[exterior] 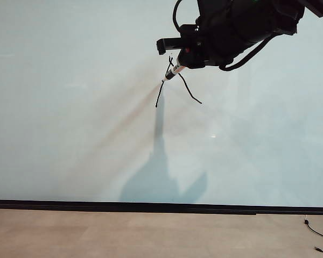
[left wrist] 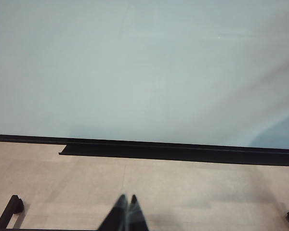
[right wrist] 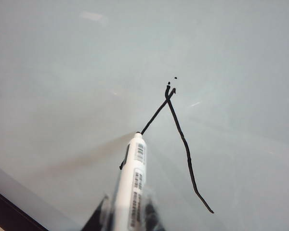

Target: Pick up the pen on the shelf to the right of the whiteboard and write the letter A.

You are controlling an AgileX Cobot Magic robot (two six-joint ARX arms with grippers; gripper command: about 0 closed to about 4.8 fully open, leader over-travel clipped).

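Exterior: right hand (exterior: pixel 178 63) grips pen (exterior: pixel 172 72), tip on whiteboard (exterior: pixel 70 107) at the A (exterior: pixel 177 86), two legs drawn.
Left wrist: left hand (left wrist: pixel 126 211) closed, low near floor.
Right wrist: pen (right wrist: pixel 134 183) juts from right hand (right wrist: pixel 127 216), tip on left leg.

Right claw (exterior: pixel 178 63) is hanging upper right before the whiteboard (exterior: pixel 70 107), pen (exterior: pixel 173 72) tip touching letter A (exterior: pixel 177 86)'s left leg. Left claw (left wrist: pixel 126 211) is sitting low above the floor (left wrist: pixel 183 192).

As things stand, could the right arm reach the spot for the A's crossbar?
Probably yes: the right pincer holds the pen with its tip on the left leg of the letter A; nothing blocks the gap between legs.
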